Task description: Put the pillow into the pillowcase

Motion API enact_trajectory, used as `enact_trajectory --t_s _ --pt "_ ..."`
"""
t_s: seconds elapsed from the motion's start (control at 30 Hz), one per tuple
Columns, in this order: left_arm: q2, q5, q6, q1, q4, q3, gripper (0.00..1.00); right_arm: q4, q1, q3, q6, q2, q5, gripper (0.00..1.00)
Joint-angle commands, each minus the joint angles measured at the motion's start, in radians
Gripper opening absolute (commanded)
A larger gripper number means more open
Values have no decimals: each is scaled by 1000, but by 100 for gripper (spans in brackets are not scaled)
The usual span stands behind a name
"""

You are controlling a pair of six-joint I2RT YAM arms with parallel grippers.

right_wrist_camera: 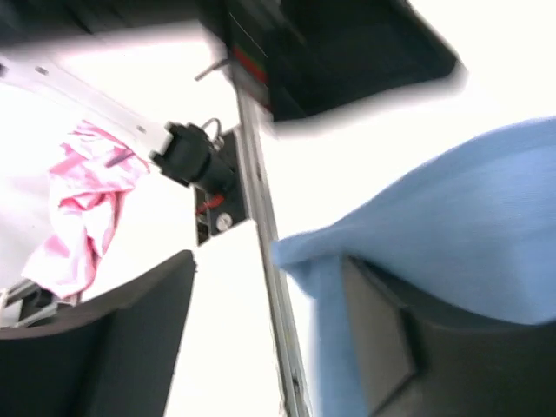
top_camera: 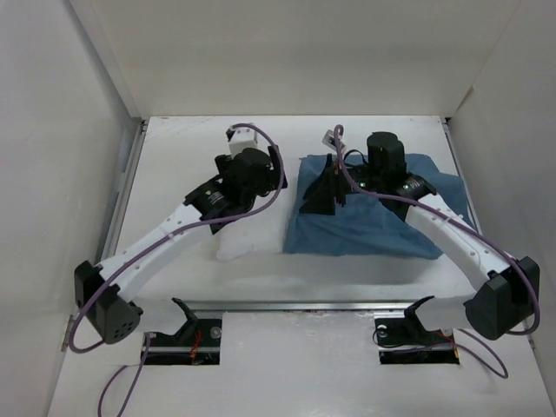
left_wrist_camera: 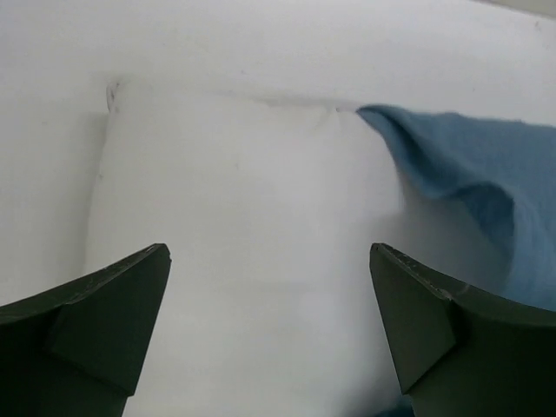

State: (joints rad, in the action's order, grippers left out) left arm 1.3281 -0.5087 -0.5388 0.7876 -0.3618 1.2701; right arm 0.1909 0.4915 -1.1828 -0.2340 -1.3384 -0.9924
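Note:
The white pillow (top_camera: 248,239) lies left of centre, partly under my left arm. In the left wrist view the pillow (left_wrist_camera: 252,217) fills the middle. The slate-blue pillowcase (top_camera: 373,226) lies wrinkled to its right, and its edge (left_wrist_camera: 469,165) overlaps the pillow's right side. My left gripper (top_camera: 276,174) is open and empty well above the pillow, fingers (left_wrist_camera: 113,304) wide apart. My right gripper (top_camera: 320,195) is open at the pillowcase's left edge. Blue cloth (right_wrist_camera: 452,226) drapes over its right finger (right_wrist_camera: 382,339); the left finger is bare.
White walls enclose the table on the left, right and back. A metal rail (top_camera: 304,306) runs along the near edge, with the arm mounts (top_camera: 187,334) below it. A pink cloth (right_wrist_camera: 78,217) shows beyond the rail in the right wrist view.

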Motion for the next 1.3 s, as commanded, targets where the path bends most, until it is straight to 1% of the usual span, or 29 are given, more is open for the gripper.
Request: enact_trajectory --t_s 0.0,0.03,0.07,0.1,0.17,0.2,0.27,0.3,0.33,0.37,0.4,0.43,0.5,0.6,0.63,0.67,0.73,0.77,0.8,0.87,0.9,0.93,0.97,1.0,1.03,1.07,1.1,1.17,1.27 --pt "-112 -60 -69 -2 -55 -9 100 47 15 41 111 59 27 76" --pt "-121 -79 -69 -13 -87 -9 100 77 24 41 125 85 56 76" --pt "-121 -118 -101 -24 -110 -9 100 97 24 41 125 97 90 78" --pt "-121 -131 -101 -24 -126 -9 100 122 24 41 137 108 162 80" --pt "-121 -143 -110 -66 -137 -9 100 188 24 31 151 128 237 81" --pt "-107 -127 -110 -82 -137 0 100 205 24 17 151 145 339 81" --pt "-69 -71 -84 -129 -85 0 100 241 24 0 92 168 498 81" --pt "-54 5 -73 -146 -60 -9 100 255 24 -11 2 168 599 83" --pt "-37 48 -73 -162 -37 -9 100 269 24 -11 -43 177 802 85" --pt "0 94 -41 -188 10 -20 100 283 15 -11 -83 177 890 89" --pt "20 166 -41 -197 23 -20 100 313 6 -11 -144 177 963 90" --pt "40 195 -27 -197 33 -20 100 333 -23 0 -174 162 1071 92" --pt "100 245 -4 -211 55 -20 100 373 -65 11 -226 115 1129 92" --pt "175 312 8 -222 64 -20 100 387 -143 37 -272 56 1129 92" --pt "192 367 8 -222 78 -20 100 368 -154 37 -272 6 1112 92" --pt "207 396 17 -222 92 -20 98 349 -154 37 -257 -22 1103 92" --pt "242 455 17 -222 130 -32 90 315 -154 23 -225 -114 1062 92" --pt "255 504 17 -222 141 -46 78 261 -154 12 -175 -148 1031 91" --pt "264 521 28 -222 141 -46 70 240 -154 -3 -159 -183 961 91" --pt "286 521 28 -222 124 -46 44 169 -154 -72 -105 -295 863 87" --pt "286 521 28 -222 113 -46 33 154 -154 -102 -105 -333 775 87" --pt "286 512 28 -222 104 -37 12 145 -137 -186 -84 -372 729 85" --pt "277 512 39 -222 93 -37 3 145 -124 -234 -71 -446 694 85" --pt "263 512 39 -222 93 -54 0 145 -107 -286 -58 -481 675 85" --pt "247 527 49 -212 102 -66 0 145 -67 -341 -44 -514 666 85" --pt "211 538 62 -196 103 -81 0 145 -47 -444 -27 -545 655 85" --pt "192 547 72 -186 125 -107 0 145 -27 -493 -1 -602 655 85" --pt "165 574 73 -175 135 -129 0 145 19 -622 21 -651 609 85" --pt "151 677 118 -149 135 -138 0 127 33 -708 30 -725 502 85"
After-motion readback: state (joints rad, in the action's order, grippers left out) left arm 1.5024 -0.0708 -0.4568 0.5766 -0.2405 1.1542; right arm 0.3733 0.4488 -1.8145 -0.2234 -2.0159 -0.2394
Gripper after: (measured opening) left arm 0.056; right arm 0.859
